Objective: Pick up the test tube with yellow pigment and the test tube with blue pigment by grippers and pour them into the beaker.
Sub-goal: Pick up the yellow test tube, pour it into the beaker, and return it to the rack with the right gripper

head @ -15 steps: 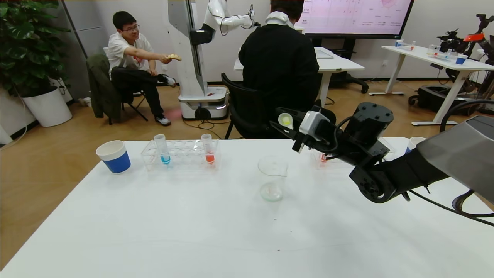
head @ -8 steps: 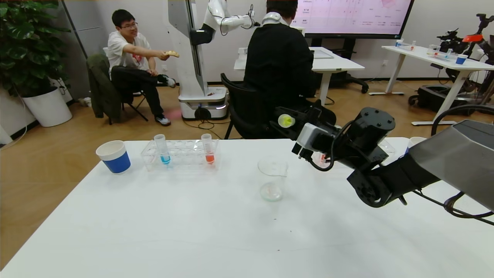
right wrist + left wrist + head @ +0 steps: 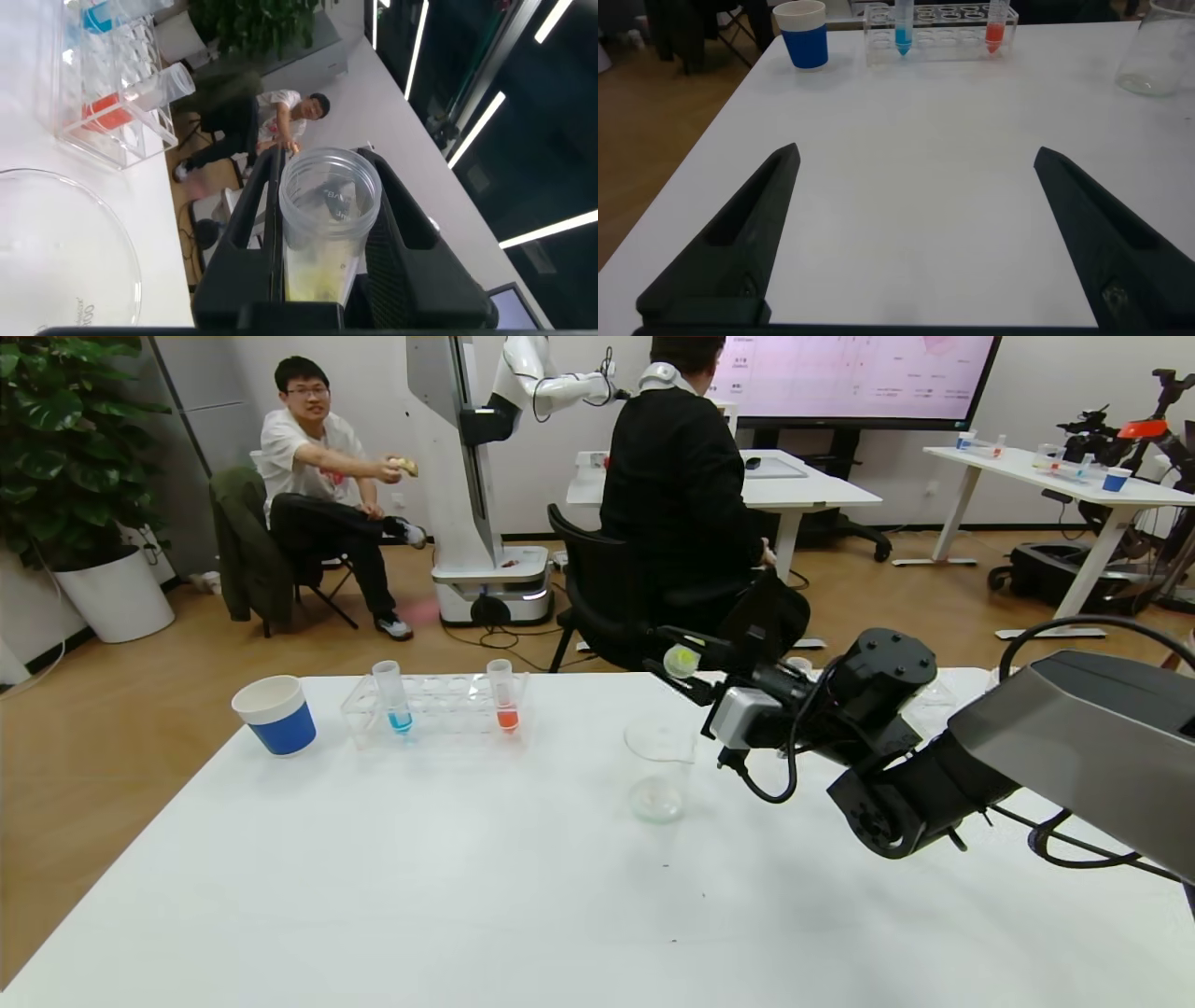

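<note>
My right gripper is shut on the test tube with yellow pigment, holding it tilted just above and behind the rim of the beaker. In the right wrist view the tube sits between both fingers with its open mouth away from the wrist, yellow liquid low inside, and the beaker's rim beside it. The test tube with blue pigment stands upright in a clear rack at the back left. My left gripper hangs open over bare table, facing the blue tube.
A tube of orange-red liquid shares the rack. A blue-and-white paper cup stands left of the rack. My right arm hides the table's back right part. People, chairs and another robot are beyond the far edge.
My right gripper has dropped lower and shifted slightly left with the yellow tube, closer to the beaker's rim, and its wrist has turned. The left gripper and the rack are unchanged.
</note>
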Robot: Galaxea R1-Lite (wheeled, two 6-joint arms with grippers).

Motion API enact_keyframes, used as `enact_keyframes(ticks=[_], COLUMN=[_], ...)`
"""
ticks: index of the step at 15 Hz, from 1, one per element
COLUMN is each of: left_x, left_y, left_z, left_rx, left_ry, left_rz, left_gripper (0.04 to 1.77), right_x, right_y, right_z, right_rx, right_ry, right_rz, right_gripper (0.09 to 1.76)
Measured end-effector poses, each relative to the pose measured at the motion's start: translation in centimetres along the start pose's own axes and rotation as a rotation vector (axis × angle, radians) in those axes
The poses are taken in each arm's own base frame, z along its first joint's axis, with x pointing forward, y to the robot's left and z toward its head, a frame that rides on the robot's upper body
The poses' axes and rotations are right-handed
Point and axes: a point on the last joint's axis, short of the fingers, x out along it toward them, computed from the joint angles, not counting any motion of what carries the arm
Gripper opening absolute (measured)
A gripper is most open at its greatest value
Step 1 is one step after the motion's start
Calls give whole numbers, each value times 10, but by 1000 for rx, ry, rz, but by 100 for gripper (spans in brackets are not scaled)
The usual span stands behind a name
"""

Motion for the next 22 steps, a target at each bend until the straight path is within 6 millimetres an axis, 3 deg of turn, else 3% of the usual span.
enact_keyframes(ticks=[22], left_x=[0], left_y=[0], left_z=[0], left_rx=[0], left_ry=[0], left_rz=[0], left_gripper=[175], right_x=[2], right_y=[28], right_z=[-24], right_rx=[-297], right_ry=[-52], right_rz=[30], right_gripper=[51])
